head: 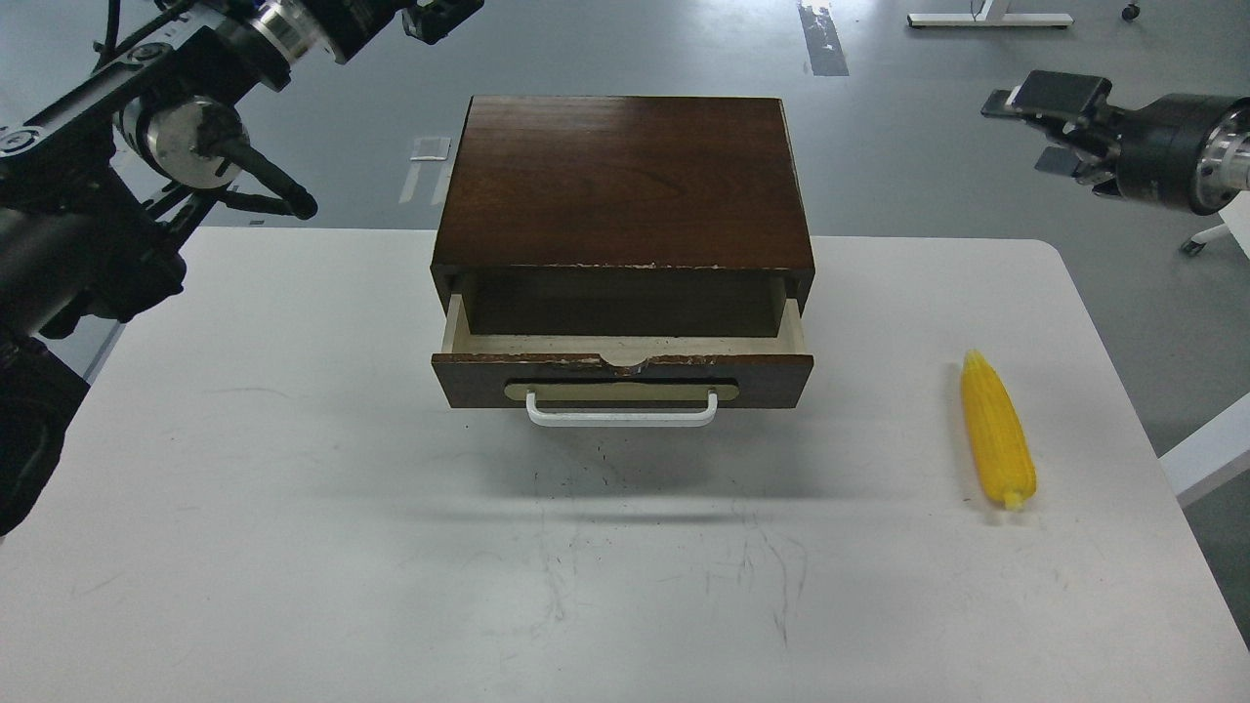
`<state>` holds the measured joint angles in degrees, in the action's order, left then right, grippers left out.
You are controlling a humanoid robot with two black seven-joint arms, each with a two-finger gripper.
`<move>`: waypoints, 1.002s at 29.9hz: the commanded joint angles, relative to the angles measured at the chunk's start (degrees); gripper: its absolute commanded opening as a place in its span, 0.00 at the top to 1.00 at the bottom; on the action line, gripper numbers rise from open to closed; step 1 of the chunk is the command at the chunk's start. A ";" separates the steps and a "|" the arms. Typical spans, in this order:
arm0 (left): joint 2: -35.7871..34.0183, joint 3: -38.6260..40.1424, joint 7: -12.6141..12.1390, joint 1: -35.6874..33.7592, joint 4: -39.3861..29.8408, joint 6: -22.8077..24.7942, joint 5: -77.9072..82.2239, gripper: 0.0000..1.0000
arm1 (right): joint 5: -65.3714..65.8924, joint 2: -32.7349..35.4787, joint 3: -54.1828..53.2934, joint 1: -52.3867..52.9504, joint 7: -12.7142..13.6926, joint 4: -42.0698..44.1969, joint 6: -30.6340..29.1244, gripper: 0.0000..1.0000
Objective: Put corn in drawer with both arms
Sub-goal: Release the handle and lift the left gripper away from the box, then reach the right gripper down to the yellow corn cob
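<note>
Right gripper upper right, fingers parted, empty; left gripper top edge, state unclear. Corn lower right, well below right gripper; drawer open, centre.

Box mid-table, drawer pulled out, corn to its right
</note>
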<state>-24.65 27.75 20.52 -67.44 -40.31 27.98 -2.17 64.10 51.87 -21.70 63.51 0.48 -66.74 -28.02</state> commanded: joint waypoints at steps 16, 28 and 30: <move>-0.14 7.41 -0.04 5.74 0.23 0.02 -5.82 0.02 | 7.01 0.53 17.04 -4.80 0.39 0.99 0.02 0.03; -0.49 7.41 -0.04 5.65 0.32 0.02 -5.82 0.02 | 6.92 -5.89 17.04 -8.23 2.94 8.11 0.02 0.16; -0.49 7.32 -0.13 5.56 -0.03 0.02 -5.65 0.02 | 6.74 -7.47 16.95 -9.10 2.86 9.43 0.02 0.23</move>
<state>-25.13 35.16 20.48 -61.86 -39.98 28.00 -8.00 71.06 46.27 -4.65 55.36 3.32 -58.99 -27.99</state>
